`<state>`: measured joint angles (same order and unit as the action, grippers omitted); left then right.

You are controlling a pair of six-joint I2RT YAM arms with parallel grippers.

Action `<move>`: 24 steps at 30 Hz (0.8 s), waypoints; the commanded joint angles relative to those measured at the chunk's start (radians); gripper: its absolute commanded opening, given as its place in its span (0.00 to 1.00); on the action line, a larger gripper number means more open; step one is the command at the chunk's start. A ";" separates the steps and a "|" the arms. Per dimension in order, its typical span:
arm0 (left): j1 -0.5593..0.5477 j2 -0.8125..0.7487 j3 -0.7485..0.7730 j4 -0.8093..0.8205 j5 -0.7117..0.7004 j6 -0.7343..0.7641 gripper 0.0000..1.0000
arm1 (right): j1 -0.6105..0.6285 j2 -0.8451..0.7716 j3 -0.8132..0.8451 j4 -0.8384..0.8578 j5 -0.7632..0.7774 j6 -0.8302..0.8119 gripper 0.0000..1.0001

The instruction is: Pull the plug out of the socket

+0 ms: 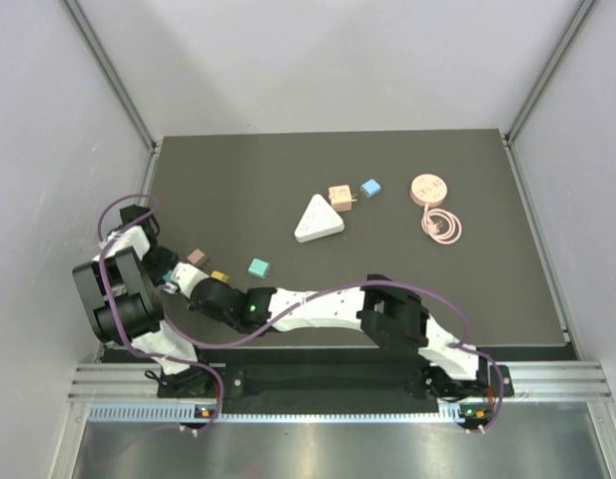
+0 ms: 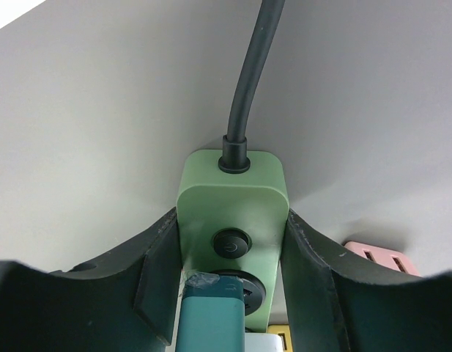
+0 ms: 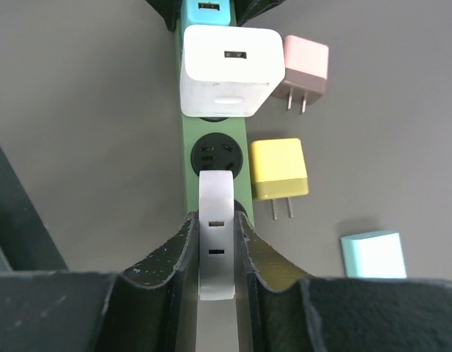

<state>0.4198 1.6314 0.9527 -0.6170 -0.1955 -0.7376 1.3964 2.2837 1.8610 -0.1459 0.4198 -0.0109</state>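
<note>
The work is down at about 8 o'clock on the dark table (image 1: 437, 289), where both arms meet over a long green plastic power strip (image 2: 229, 205) with a black cable (image 2: 247, 81) leaving its far end. The left fingers (image 2: 156, 275) press against the strip's two long sides, bracing it. The right fingers (image 3: 174, 257) are narrow and clamped on a slim white plug (image 3: 215, 235), which looks clear of the strip, already out.

So I'd say the grasp is made and the pull itself is done. The next move calls for moving the freed plug aside and letting it go, while the left side holds the strip down.

There are no containers proper; the sockets are the nearest thing. From the right wrist, the socket at 12 o'clock of the held plug is a round black socket (image 3: 218, 155) with nothing in it. Beyond it sits a chunky white cube charger (image 3: 229, 70), then a teal plug (image 2: 211, 323). A yellow two-pin plug (image 3: 279, 169) lies loose at 3 o'clock of the empty socket.
</note>
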 commanded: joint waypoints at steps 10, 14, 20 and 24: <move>0.004 -0.008 -0.025 0.026 -0.085 0.009 0.00 | -0.197 -0.217 0.001 0.071 -0.274 0.373 0.00; 0.002 -0.007 -0.025 0.025 -0.084 0.012 0.00 | -0.172 -0.191 0.061 0.023 -0.242 0.321 0.00; 0.002 -0.015 -0.025 0.026 -0.081 0.015 0.00 | -0.175 -0.269 -0.024 0.003 -0.132 0.301 0.00; 0.002 -0.010 -0.025 0.028 -0.075 0.015 0.00 | -0.258 -0.395 -0.167 0.022 -0.133 0.327 0.00</move>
<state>0.4179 1.6314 0.9508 -0.6136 -0.2028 -0.7376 1.2091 2.0438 1.7550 -0.1482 0.2493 0.2996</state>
